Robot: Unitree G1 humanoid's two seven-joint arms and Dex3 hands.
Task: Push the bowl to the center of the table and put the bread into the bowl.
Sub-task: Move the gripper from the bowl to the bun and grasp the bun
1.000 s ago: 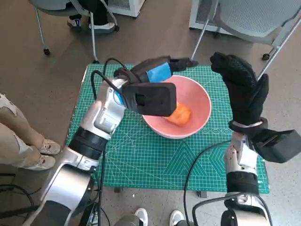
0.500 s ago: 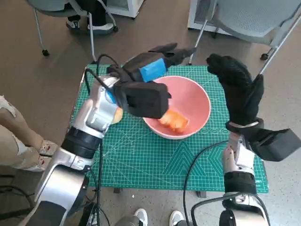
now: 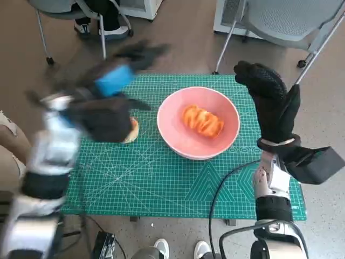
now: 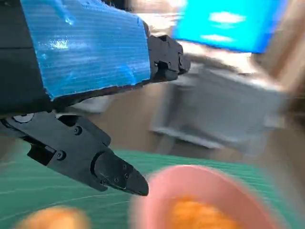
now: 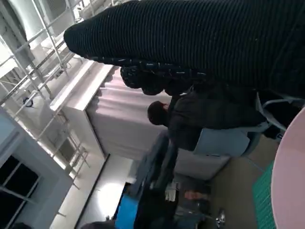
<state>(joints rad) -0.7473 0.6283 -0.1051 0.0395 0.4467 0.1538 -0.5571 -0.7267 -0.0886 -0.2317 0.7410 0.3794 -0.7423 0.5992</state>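
The pink bowl (image 3: 198, 122) sits near the middle of the green mat (image 3: 161, 172), and an orange piece of bread (image 3: 203, 120) lies inside it. In the left wrist view the bowl (image 4: 200, 200) and its bread (image 4: 195, 214) are blurred. My left hand (image 3: 116, 75) is blurred by motion, raised over the mat's left side, holding nothing, fingers apart (image 4: 114, 171). My right hand (image 3: 272, 102) stands upright beside the bowl's right rim, holding nothing. A second bread piece (image 3: 131, 129) lies on the mat left of the bowl, partly hidden by my left arm.
Chair legs (image 3: 223, 46) and a grey chair seat (image 3: 291, 19) stand beyond the table's far edge. A person's leg shows at the far left (image 3: 4, 118). In the right wrist view a person (image 5: 190, 119) sits on a chair.
My left hand has pulled back from over the bowl to the left, uncovering the bread in the bowl. The right hand has hardly moved.
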